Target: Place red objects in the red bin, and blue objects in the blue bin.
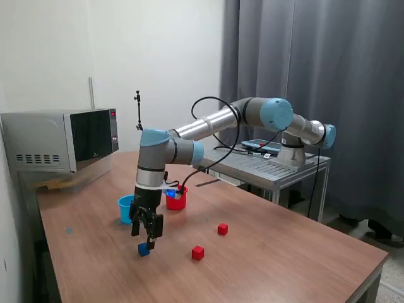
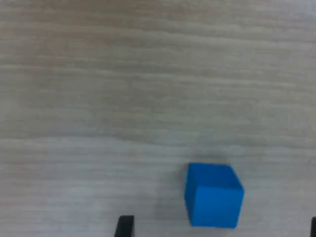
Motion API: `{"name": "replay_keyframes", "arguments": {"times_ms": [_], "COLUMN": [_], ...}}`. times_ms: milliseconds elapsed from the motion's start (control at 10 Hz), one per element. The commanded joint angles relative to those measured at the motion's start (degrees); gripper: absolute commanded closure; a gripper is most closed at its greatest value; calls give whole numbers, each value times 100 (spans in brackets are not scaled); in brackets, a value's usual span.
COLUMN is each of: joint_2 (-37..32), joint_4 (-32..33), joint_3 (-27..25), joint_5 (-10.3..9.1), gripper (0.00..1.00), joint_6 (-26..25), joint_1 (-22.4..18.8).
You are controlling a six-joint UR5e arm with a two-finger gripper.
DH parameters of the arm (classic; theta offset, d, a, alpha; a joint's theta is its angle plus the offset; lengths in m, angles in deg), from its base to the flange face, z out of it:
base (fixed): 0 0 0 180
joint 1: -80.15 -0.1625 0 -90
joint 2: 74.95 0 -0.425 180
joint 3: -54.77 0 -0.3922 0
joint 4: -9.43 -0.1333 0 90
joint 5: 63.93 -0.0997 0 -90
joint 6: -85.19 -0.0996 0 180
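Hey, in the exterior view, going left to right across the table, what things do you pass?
Microwave → light blue cup → blue cube, with the claw just above it → red cup → nearer red cube → farther red cube.

Silver arm (image 1: 208, 124), pale-blue joints, black cable, black fingers (image 1: 151, 230)
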Motion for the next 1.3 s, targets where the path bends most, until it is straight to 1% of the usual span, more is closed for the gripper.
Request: {"name": "replay_keyframes", "arguments": {"times_ms": [0,700,1200], "joint_2": [64,117,117], "joint_4": [-162,-251,-251], "joint_3": [146,146,129], "joint_5": [3,-50,-50], "gripper": [0,0,0], "joint_6": [-112,-131,-131], "joint_1": [57,31,-39]}}
